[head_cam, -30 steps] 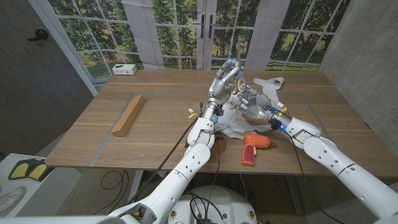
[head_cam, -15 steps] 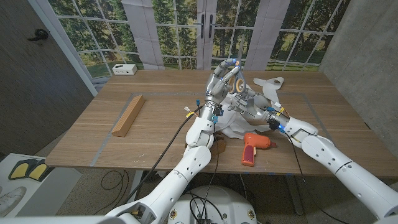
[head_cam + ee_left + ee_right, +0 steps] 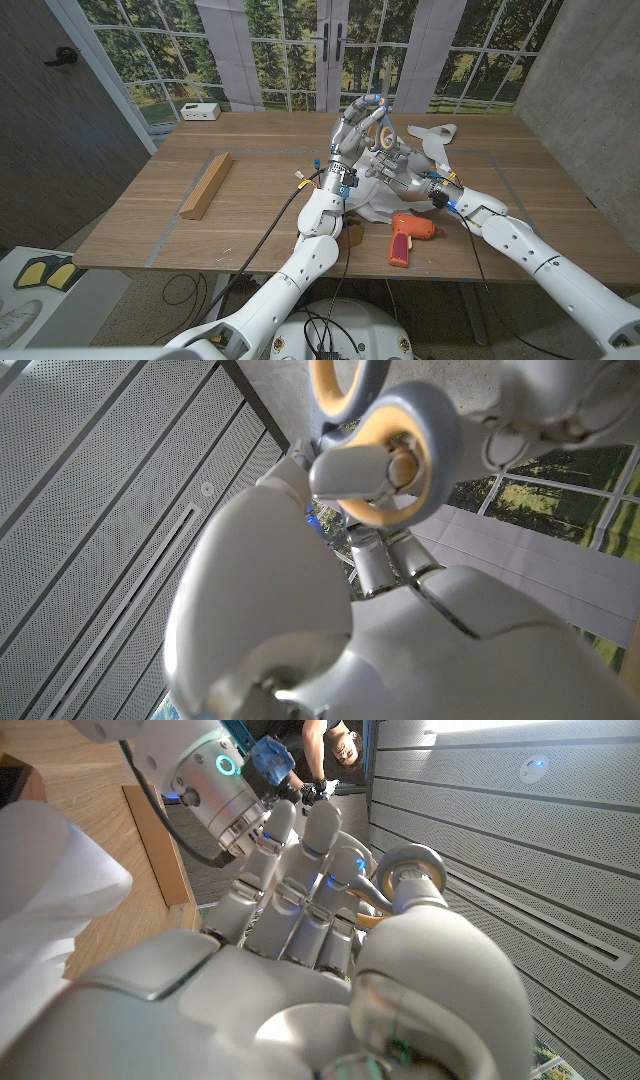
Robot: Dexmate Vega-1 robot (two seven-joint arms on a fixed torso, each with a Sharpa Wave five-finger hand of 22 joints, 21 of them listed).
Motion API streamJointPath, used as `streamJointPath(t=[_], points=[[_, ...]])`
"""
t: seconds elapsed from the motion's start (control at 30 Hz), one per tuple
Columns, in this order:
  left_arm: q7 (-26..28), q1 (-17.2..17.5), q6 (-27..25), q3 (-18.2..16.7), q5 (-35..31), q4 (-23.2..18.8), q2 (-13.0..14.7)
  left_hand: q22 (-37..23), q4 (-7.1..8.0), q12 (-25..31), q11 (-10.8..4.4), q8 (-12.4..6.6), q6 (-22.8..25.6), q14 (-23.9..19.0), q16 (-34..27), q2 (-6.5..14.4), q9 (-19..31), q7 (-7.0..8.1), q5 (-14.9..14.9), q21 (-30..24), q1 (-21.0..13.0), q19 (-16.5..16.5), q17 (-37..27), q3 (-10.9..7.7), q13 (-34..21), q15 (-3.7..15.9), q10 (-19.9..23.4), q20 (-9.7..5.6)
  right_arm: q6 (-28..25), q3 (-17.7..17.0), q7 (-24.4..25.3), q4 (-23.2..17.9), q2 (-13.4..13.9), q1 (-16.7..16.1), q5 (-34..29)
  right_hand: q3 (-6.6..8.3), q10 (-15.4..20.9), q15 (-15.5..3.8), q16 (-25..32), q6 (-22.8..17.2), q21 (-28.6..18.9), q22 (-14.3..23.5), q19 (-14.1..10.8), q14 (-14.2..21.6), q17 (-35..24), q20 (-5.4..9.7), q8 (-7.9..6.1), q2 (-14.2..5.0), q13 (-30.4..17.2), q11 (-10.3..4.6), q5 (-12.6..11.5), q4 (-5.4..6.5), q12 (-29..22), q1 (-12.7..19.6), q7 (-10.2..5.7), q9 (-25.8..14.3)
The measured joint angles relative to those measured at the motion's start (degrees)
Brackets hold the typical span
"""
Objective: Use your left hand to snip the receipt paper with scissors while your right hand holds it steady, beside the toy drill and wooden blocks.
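Observation:
My left hand (image 3: 352, 130) is raised over the middle of the table and grips the scissors (image 3: 376, 108) by their grey and yellow handles (image 3: 388, 458). My right hand (image 3: 402, 166) is close against it from the right, its fingers (image 3: 300, 910) reaching up beside the scissor handle (image 3: 408, 872); what they hold is hidden. The white receipt paper (image 3: 378, 207) lies crumpled on the table under both hands, with another piece (image 3: 430, 134) behind them. The orange toy drill (image 3: 407, 237) lies near the front edge, just right of my left forearm.
A long wooden block (image 3: 205, 185) lies on the left half of the table (image 3: 250, 230), also in the right wrist view (image 3: 158, 845). A small white box (image 3: 200, 111) sits at the back left corner. A person (image 3: 340, 745) shows at the top of the right wrist view.
My left hand with the scissors has turned slightly, and the right hand has stayed close against it. The paper, drill and block have not moved.

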State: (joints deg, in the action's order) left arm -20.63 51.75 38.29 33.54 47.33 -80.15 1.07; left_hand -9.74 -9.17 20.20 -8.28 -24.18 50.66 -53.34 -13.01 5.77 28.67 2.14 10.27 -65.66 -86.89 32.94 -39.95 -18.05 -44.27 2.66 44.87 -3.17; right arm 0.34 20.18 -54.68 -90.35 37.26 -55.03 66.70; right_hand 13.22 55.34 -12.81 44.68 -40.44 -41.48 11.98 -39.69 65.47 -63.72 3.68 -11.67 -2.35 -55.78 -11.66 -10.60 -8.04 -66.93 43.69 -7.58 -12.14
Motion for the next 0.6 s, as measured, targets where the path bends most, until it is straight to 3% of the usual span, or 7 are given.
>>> streamJointPath(t=[0.6], points=[[-1.16, -0.63, 0.63, 0.32, 0.41, 1.27, 0.17, 0.0, 0.0, 0.0, 0.0, 0.0, 0.73, 0.0, 0.24, 0.16, -0.26, -0.08, 0.18, 0.0, -0.16, 0.0, -0.28, 0.0, 0.01, 0.0, 0.0, 0.0, -0.47, -0.43, 0.01, 1.19, -1.49, 0.16, 0.88, -1.13, 0.79, -0.08, 0.9, -0.82, -1.34, -0.27, 0.09, 0.56, 0.23, 0.1, 0.24, -0.83, -0.08, -0.09, 0.0, -0.17, -0.07, 0.82, 0.42, -0.27]])
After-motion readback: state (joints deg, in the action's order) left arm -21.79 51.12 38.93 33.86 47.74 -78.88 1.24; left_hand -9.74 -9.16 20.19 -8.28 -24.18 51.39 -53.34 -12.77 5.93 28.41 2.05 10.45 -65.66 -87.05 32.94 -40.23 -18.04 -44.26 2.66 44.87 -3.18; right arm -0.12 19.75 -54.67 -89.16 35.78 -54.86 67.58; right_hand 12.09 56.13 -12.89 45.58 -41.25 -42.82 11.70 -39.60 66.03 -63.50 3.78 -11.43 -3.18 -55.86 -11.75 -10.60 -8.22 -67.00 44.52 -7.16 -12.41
